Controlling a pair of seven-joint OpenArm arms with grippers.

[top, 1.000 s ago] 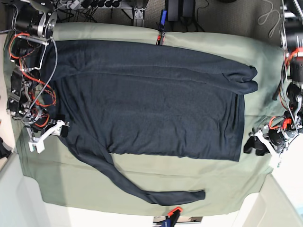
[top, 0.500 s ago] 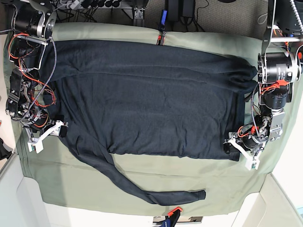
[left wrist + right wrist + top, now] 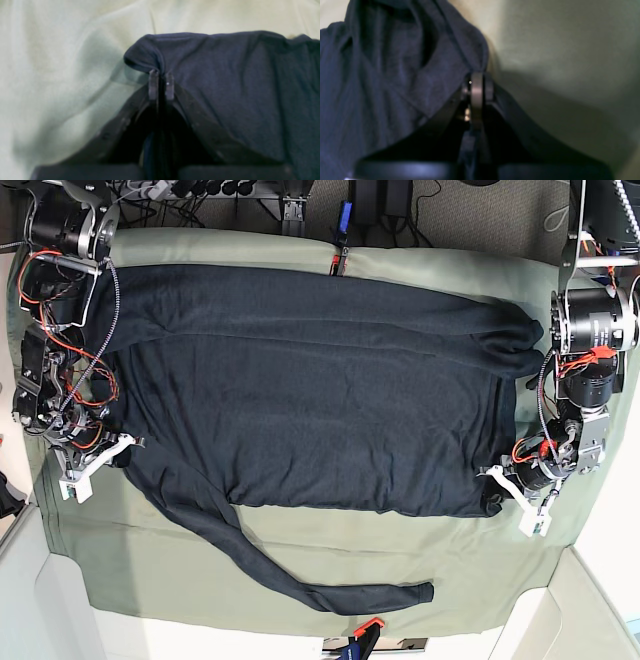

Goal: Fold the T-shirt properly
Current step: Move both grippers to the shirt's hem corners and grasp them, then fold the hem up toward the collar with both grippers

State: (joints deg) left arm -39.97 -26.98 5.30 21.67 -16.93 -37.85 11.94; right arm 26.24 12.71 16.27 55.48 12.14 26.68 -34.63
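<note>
T-shirt [image 3: 310, 400]: a dark navy long-sleeved shirt, lying spread flat on the olive-green table cloth [image 3: 440, 570], between the two grippers. It covers most of the cloth.

Left gripper [image 3: 161, 85]: the jaws are pressed together on a corner of the T-shirt hem. In the left wrist view the fabric bunches into a small rounded fold just above the fingertips [image 3: 153, 83]. To one side of the tips there is only bare green cloth; to the other side the navy fabric continues.

Left gripper in the base view [image 3: 497, 498]: it sits at the lower corner of the shirt body, touching the fabric edge.

Right gripper [image 3: 477, 86]: the jaws are clamped tight on an edge of the T-shirt. In the right wrist view the gathered navy fabric rises in folds above the tips and to one side; the other side is green cloth with a shadow on it.

Right gripper in the base view [image 3: 122, 448]: it touches the shirt edge at the opposite end of the garment, near the place where the lower sleeve leaves the body.

Lower sleeve [image 3: 300, 580]: it runs away from the right gripper in a curve over the bare cloth, and its cuff lies well apart from both grippers.

Upper sleeve [image 3: 500, 340]: it lies folded along the far edge of the shirt body, away from both grippers.
</note>
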